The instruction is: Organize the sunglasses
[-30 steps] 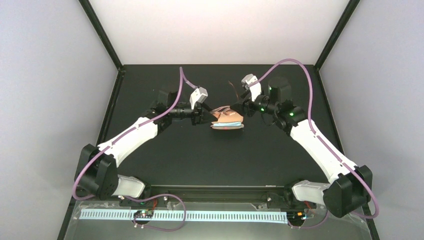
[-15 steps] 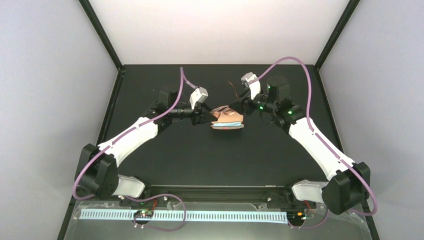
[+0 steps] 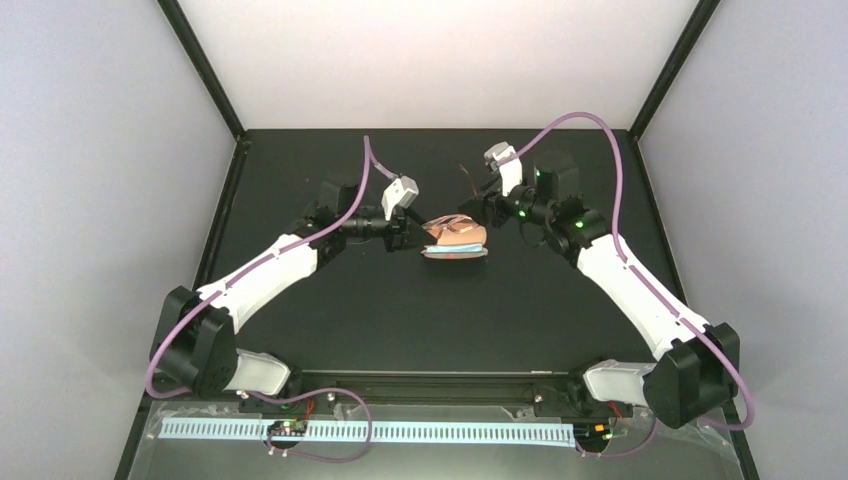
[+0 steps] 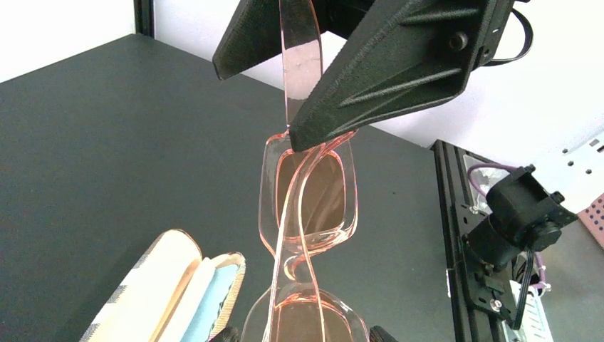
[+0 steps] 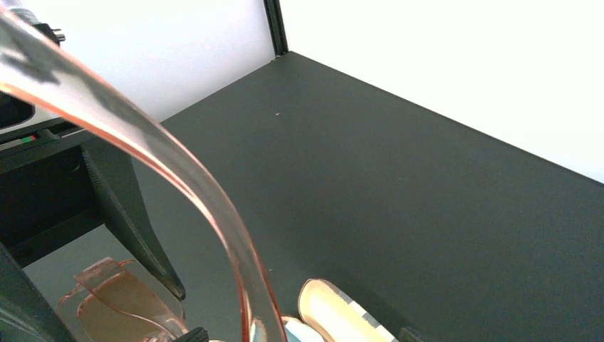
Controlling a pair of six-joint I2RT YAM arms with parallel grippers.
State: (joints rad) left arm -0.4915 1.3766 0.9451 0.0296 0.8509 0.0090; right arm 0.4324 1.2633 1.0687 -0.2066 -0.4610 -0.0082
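Note:
The sunglasses [image 3: 452, 226] hang in the air over the open striped case [image 3: 455, 247] at the table's middle. My left gripper [image 3: 408, 232] is shut on them: in the left wrist view the near lens sits between its fingertips [image 4: 300, 333], and the far lens [image 4: 313, 192] points away. One temple arm [image 4: 299, 57] stands up between the right gripper's black fingers [image 4: 399, 64]. In the right wrist view that temple arm [image 5: 214, 214] curves through the wide gap of my right gripper [image 5: 299, 335], which stands open around it. A light-blue cloth [image 4: 210, 299] lies in the case [image 4: 153, 285].
The case's pale inner lid [image 5: 342, 313] lies just beneath both grippers. The black table [image 3: 400, 320] is bounded by dark frame posts [image 3: 205, 70] and white walls. A purple cable [image 3: 575, 125] loops above the right arm.
The right gripper has shifted slightly toward the back along the raised temple arm. The left gripper keeps its hold, and the sunglasses have barely moved.

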